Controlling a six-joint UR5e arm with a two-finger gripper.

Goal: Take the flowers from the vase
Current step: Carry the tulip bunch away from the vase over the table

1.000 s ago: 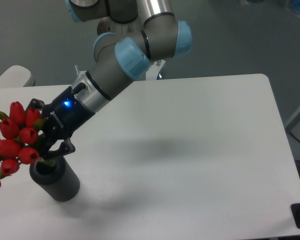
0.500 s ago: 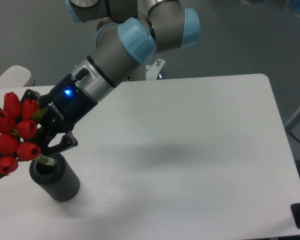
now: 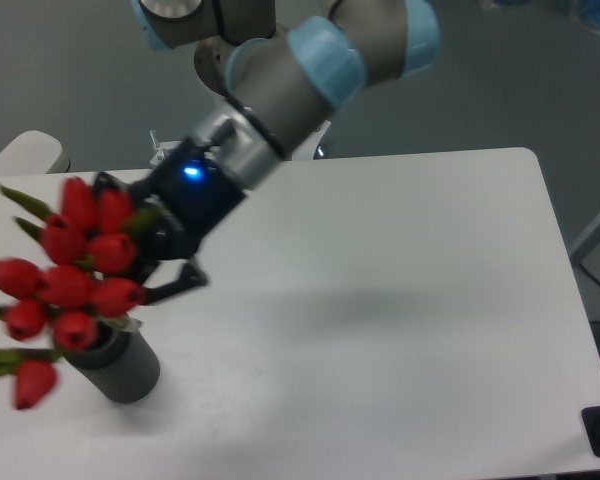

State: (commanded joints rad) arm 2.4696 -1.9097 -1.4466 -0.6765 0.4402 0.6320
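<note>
the fingers [image 3: 148, 262] grip the blurred flowers [image 3: 72, 280] above the vase [image 3: 117, 364] on the bench [image 3: 400, 300]; buds hide the vase's mouth and the stems.

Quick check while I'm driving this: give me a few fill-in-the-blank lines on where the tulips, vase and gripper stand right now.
1. The buds of the flowers are ____ in colour.
2. The vase stands near the table's ____ edge in the camera view.
3. The gripper is shut on the ____.

Missing words: red; left; flowers
</note>
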